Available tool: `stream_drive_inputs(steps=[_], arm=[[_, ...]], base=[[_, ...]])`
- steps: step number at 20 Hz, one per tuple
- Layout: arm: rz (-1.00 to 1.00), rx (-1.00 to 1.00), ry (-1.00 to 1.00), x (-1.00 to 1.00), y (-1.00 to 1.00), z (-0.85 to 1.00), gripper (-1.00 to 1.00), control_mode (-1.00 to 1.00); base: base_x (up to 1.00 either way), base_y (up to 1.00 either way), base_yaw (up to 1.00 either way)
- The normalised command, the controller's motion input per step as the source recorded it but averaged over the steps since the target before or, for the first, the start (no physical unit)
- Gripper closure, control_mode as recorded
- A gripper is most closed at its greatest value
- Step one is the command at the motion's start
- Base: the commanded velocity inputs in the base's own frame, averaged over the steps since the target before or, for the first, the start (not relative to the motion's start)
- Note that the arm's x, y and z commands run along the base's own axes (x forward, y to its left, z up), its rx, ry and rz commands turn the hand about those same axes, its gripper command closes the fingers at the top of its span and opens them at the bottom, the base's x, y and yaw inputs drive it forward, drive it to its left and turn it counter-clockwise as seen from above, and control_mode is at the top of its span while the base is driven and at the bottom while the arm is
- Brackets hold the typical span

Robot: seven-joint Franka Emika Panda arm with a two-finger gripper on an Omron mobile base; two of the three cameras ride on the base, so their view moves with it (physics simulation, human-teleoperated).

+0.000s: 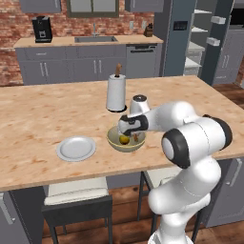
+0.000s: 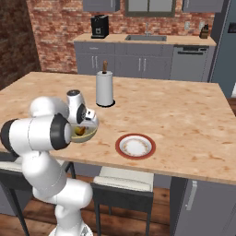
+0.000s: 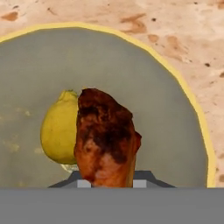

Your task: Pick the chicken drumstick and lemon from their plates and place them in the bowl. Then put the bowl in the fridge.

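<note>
The olive-yellow bowl (image 1: 114, 142) (image 2: 93, 133) (image 3: 157, 87) stands on the wooden island, close in front of the arm. The yellow lemon (image 1: 124, 139) (image 3: 57, 129) lies inside it. My gripper (image 1: 136, 135) (image 2: 82, 129) (image 3: 108, 183) points down into the bowl, shut on the brown chicken drumstick (image 1: 138, 137) (image 3: 105, 135), which hangs just above the bowl's floor next to the lemon. The plain grey plate (image 1: 76, 148) lies bare to the bowl's left. The red-rimmed plate (image 2: 135, 146) lies bare to its right. The dark fridge (image 1: 178, 33) stands open at the far right.
A paper towel roll (image 1: 116, 93) (image 2: 104, 88) stands upright just behind the bowl. Stools (image 1: 76, 195) (image 2: 122, 184) are tucked under the island's near edge. Grey cabinets with a sink and a coffee machine (image 1: 42, 28) line the back brick wall.
</note>
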Motion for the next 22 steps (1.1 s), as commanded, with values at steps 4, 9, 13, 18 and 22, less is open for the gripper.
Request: stream_drive_inputs(steps=[4,9,13,18,22], arm=[[-0.18,0.00,0.00,0.24,-0.16,-0.28,1.00,-1.00],[-0.16,0.00,-0.01,0.07,-0.09,-0.24,1.00,-1.00],[-0.14,0.00,0.00,0.04,0.00,-0.14,1.00,-1.00],[-0.13,0.00,0.00,0.05,0.00,-0.10,-1.00,-1.00],[-0.06,0.01,0.00,0.00,0.00,0.02,-1.00,-1.00]], base=[[0.00,0.00,0.00],[0.00,0.00,0.00],[0.00,0.00,0.00],[0.00,0.00,0.00],[0.00,0.00,0.00]])
